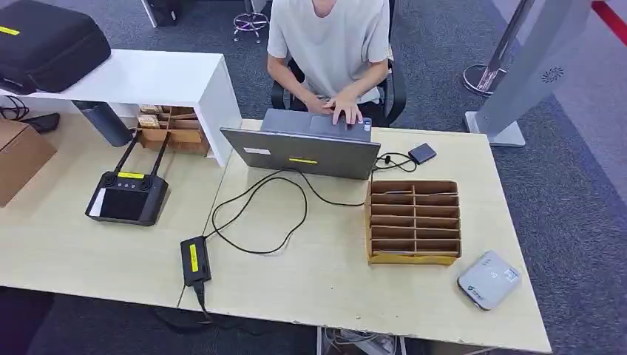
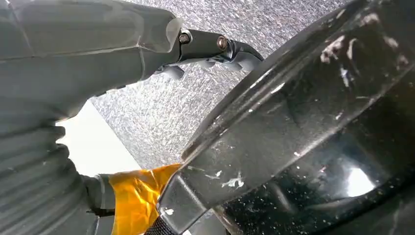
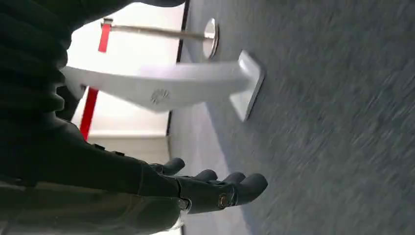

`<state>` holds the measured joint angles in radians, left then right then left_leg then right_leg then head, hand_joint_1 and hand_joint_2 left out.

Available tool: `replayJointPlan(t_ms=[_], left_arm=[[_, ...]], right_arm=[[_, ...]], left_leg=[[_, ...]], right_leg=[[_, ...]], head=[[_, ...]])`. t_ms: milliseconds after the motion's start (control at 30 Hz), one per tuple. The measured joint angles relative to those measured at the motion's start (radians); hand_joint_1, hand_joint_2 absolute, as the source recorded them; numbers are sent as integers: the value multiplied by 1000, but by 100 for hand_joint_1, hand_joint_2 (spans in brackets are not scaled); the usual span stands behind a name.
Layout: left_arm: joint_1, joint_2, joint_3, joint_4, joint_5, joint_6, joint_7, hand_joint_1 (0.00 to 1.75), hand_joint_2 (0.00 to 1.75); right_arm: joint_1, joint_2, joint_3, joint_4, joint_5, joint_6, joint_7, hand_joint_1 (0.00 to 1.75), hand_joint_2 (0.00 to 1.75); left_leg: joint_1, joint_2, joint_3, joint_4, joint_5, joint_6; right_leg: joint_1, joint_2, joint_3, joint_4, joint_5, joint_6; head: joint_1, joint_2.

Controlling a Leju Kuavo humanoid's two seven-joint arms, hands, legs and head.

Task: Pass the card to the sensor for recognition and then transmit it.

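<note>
A white-grey card reader (image 1: 488, 279) with a wave mark lies flat at the table's front right corner. Just behind it stands a wooden slotted card rack (image 1: 413, 221); I cannot tell whether cards sit in its slots. My left hand (image 2: 215, 49) hangs beside my body over grey carpet, its fingers loosely apart and holding nothing. My right hand (image 3: 215, 188) also hangs over the carpet, fingers stretched out side by side, and it is empty too.
A person (image 1: 329, 44) types on a grey laptop (image 1: 303, 151) at the far side. A small dark box (image 1: 422, 153) on a cable lies beside it. A power brick (image 1: 194, 260), a black controller (image 1: 127, 196) and a white kiosk stand (image 1: 521, 74) are nearby.
</note>
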<state>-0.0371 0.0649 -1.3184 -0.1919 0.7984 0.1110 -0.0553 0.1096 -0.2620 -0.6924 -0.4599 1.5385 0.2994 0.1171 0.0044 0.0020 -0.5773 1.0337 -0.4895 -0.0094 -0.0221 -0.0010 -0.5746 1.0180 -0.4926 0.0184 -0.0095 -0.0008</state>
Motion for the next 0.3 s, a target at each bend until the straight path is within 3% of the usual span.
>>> replayJointPlan(t_ms=[200,300], left_arm=[[1,0,0,0,11,5,0,0,175],[11,-10,5,0,42,43,-4,0,175]], right_arm=[[-55,44,-16,151,-75,-55,2,0,175],[-92,95,-78,222,-186,-105,-15,0,175]], left_leg=[[0,0,0,0,0,0],[0,0,0,0,0,0]], right_leg=[[0,0,2,0,0,0],[0,1,2,0,0,0]], head=[[0,0],[0,0]])
